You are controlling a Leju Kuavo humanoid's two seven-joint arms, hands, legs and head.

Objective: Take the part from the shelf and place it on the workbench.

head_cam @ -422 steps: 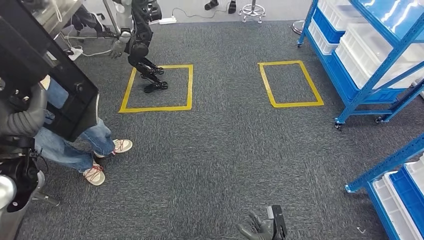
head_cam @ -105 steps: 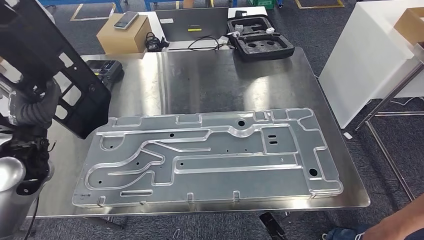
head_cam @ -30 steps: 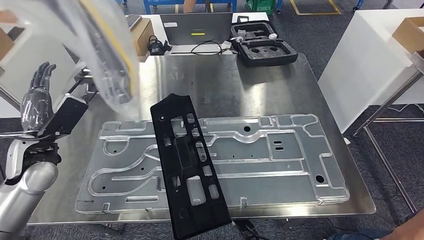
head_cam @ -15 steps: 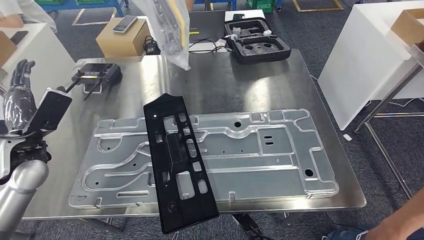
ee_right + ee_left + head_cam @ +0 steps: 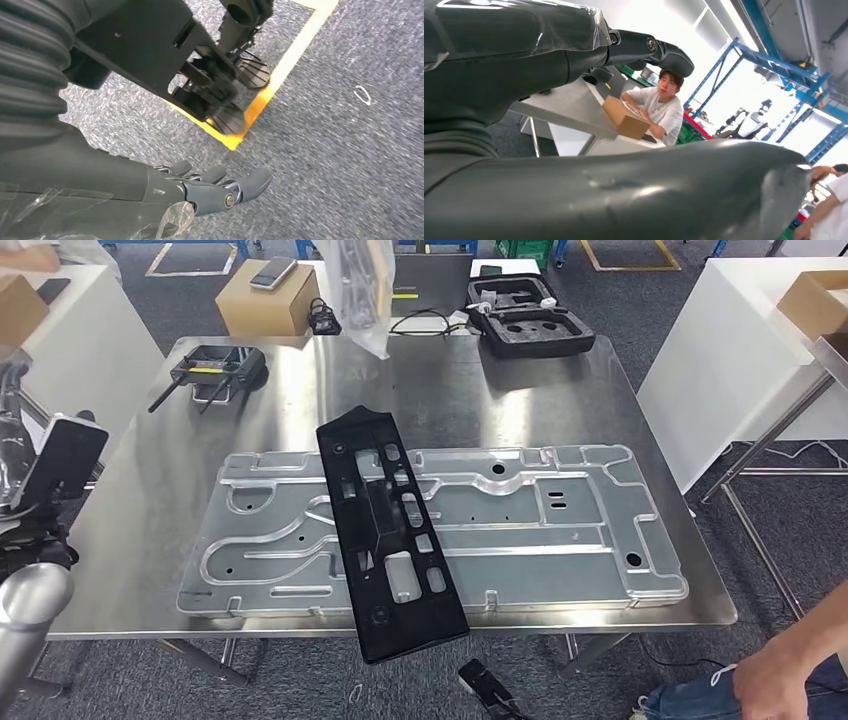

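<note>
The long black part (image 5: 385, 540) with several cut-outs lies flat and aslant across the big aluminium plate (image 5: 560, 530) on the steel workbench (image 5: 500, 400). Its near end sticks out over the bench's front edge. Nothing grips it. My left hand (image 5: 14, 410) is up at the bench's left end, well clear of the part. In the left wrist view that hand (image 5: 524, 65) holds nothing, thumb and fingers apart. My right hand (image 5: 220, 190) hangs low over grey carpet, its fingers loosely extended and bare.
At the bench's far edge a person holds up a clear bag (image 5: 360, 280) with a dark piece in it. A controller (image 5: 215, 365), a cardboard box (image 5: 268, 285) and a black foam case (image 5: 530, 328) lie at the back. A white table (image 5: 740, 350) stands right; a person's arm (image 5: 790, 665) shows at the near right.
I carried the part in my left hand to the bench, laid it on the plate and let go. The left hand has since drawn back left; the view shifts slightly.
</note>
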